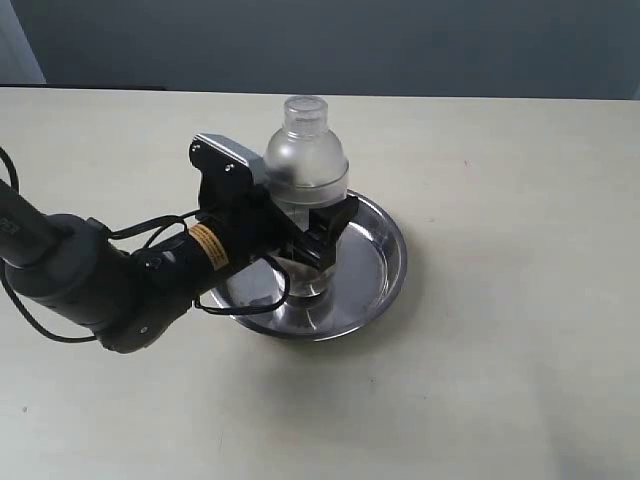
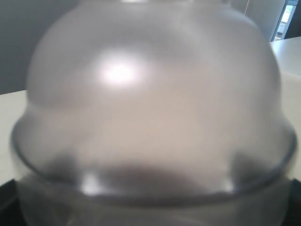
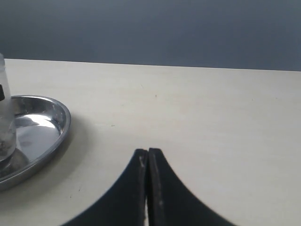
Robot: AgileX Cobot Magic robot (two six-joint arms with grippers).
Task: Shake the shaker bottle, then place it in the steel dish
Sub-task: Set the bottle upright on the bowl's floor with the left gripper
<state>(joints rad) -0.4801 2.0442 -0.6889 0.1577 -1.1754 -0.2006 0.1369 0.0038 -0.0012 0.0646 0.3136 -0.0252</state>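
Note:
The shaker bottle (image 1: pixel 305 150) stands upright on the flat bottom of the steel dish (image 1: pixel 385 265), its frosted dome and small cap on top. My left gripper (image 1: pixel 325 235) reaches in from the left and is shut on the bottle's clear body below the dome. In the left wrist view the blurred dome (image 2: pixel 150 94) fills the picture and hides all but the tips of the fingers. My right gripper (image 3: pixel 148 151) is shut with nothing in it, well above the bare table to the right of the dish (image 3: pixel 47 122). A strip of the bottle (image 3: pixel 4 122) shows at that view's edge.
The cream table (image 1: pixel 520 380) runs out wide on every side of the dish. A dark wall (image 1: pixel 400 40) stands behind its far edge. My right arm does not show in the exterior view.

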